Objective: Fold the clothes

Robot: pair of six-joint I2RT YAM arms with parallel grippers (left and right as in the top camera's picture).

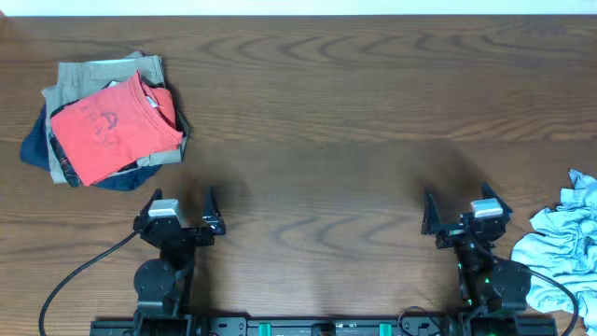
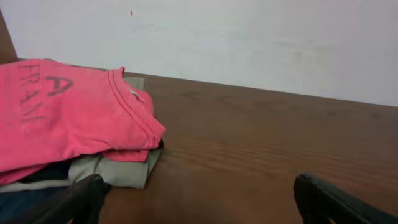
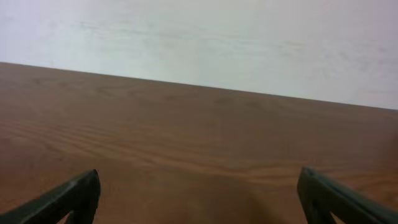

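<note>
A folded coral-red T-shirt (image 1: 112, 129) with faded lettering lies on top of a stack of folded clothes at the far left of the table. It also shows in the left wrist view (image 2: 62, 118), at the left. My left gripper (image 1: 179, 207) is open and empty, in front of the stack and to its right, apart from it. Its fingers frame bare wood in the left wrist view (image 2: 199, 202). My right gripper (image 1: 462, 210) is open and empty at the front right, over bare wood in the right wrist view (image 3: 199, 199).
Under the red shirt lie folded khaki (image 1: 93, 79) and navy (image 1: 35, 147) garments. A crumpled light-blue garment (image 1: 564, 243) lies at the right edge, beside the right arm. A white wall runs along the table's far edge.
</note>
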